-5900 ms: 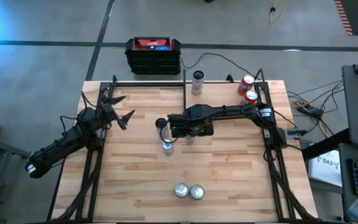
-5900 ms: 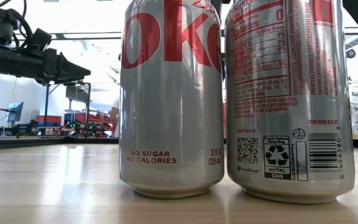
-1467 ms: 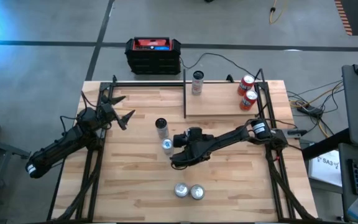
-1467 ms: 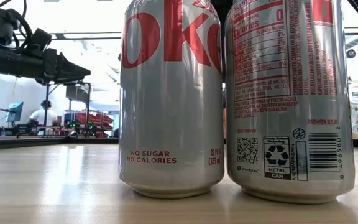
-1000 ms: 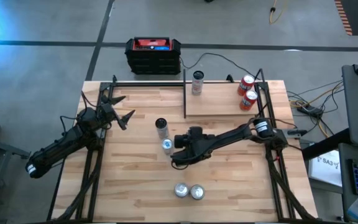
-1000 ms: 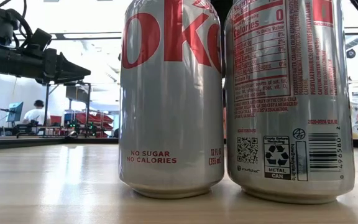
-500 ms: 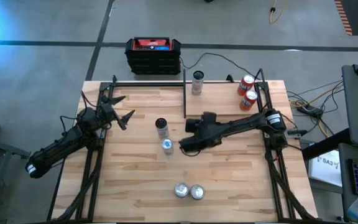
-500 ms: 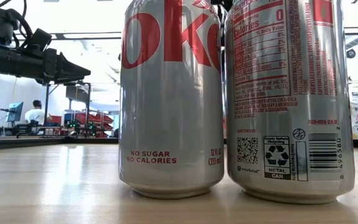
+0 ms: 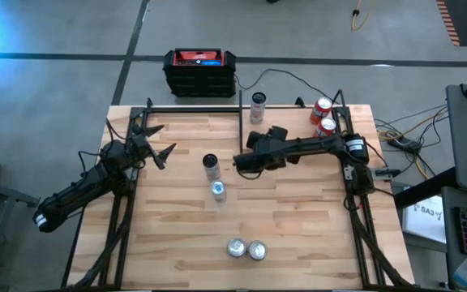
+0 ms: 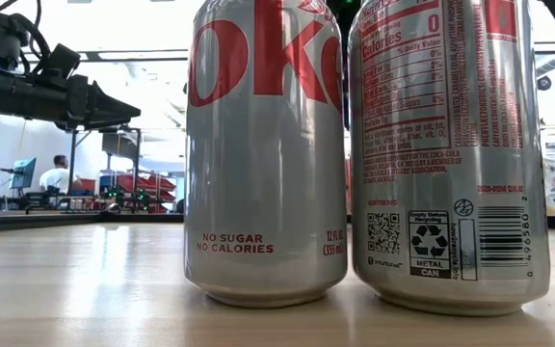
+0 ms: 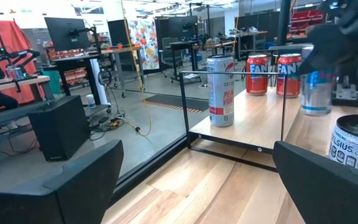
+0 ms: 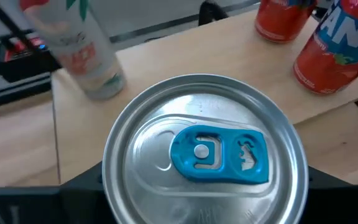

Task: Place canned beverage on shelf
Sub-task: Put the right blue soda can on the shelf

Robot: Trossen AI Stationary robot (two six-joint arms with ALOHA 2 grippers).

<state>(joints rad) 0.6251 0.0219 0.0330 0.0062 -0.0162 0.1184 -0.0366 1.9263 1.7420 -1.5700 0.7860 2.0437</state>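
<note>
My right gripper [image 9: 242, 162] is clamped on a silver can [image 12: 199, 167] with a blue pull tab, fingers pressing opposite sides of its body just under the rim, carried at the shelf's front edge. I judge the can stiff but thin-walled and smooth, so it could slip; a firm hold high on the body should keep it upright. The shelf [image 9: 286, 134], at the far right of the table, already holds a tall white can [image 9: 257, 106] at its far left corner and two red cans [image 9: 323, 118] at the right. My left gripper [image 9: 154, 139] waits wide open over the table's far left.
</note>
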